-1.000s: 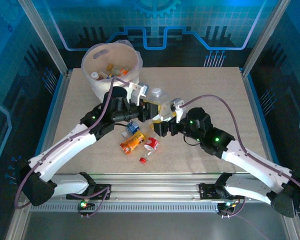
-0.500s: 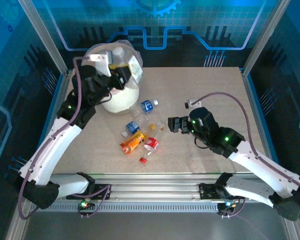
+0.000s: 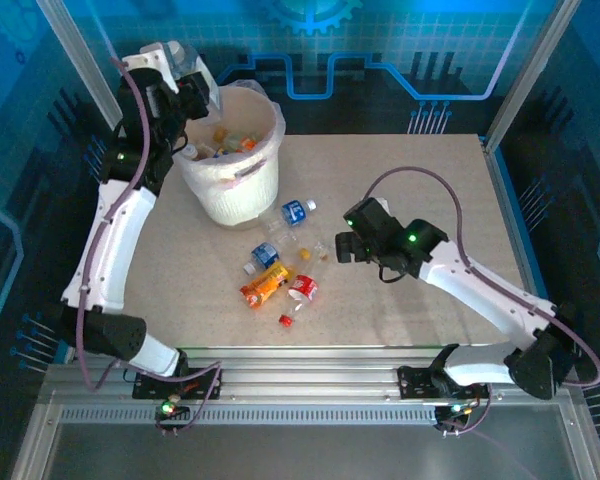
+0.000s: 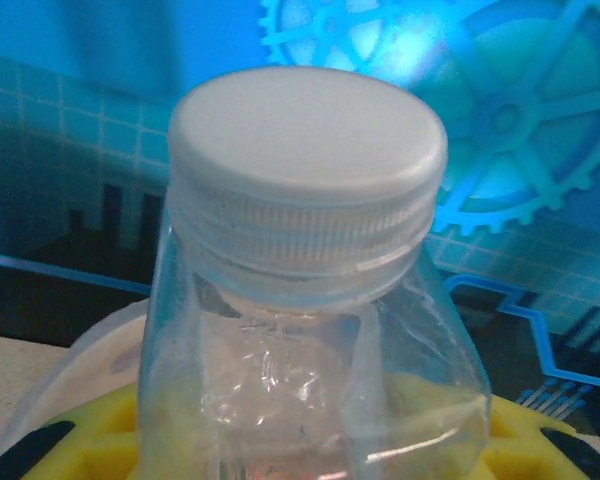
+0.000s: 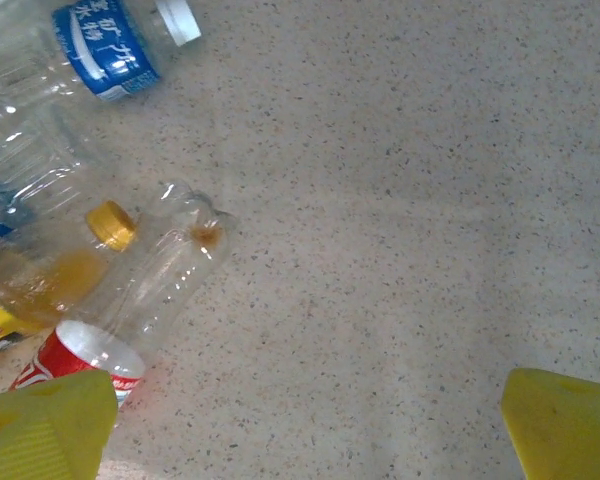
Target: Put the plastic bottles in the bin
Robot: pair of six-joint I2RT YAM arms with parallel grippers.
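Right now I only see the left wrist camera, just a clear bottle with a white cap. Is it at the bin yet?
Observer: Nearly. The left gripper holds that bottle high by the white bin's far left rim.
Operator: Are more bottles lying around?
Observer: Yes, several lie on the table, like a blue-label bottle and an orange-label one.
Operator: Where's the other arm?
Observer: The right gripper hovers open beside them.

Glossy, crinkled thin plastic on the clear bottle (image 4: 310, 390), white cap (image 4: 307, 150) matt with ribbed skirt, desk (image 5: 430, 200) matt speckled beige like stone, blue-label bottle (image 5: 90, 50) glossy clear plastic, bin (image 3: 235, 195) white plastic with translucent film liner (image 3: 263, 100), bare metal rail (image 3: 310, 362), right end effector (image 5: 305, 435) pads (image 5: 565, 425) matt yellow.
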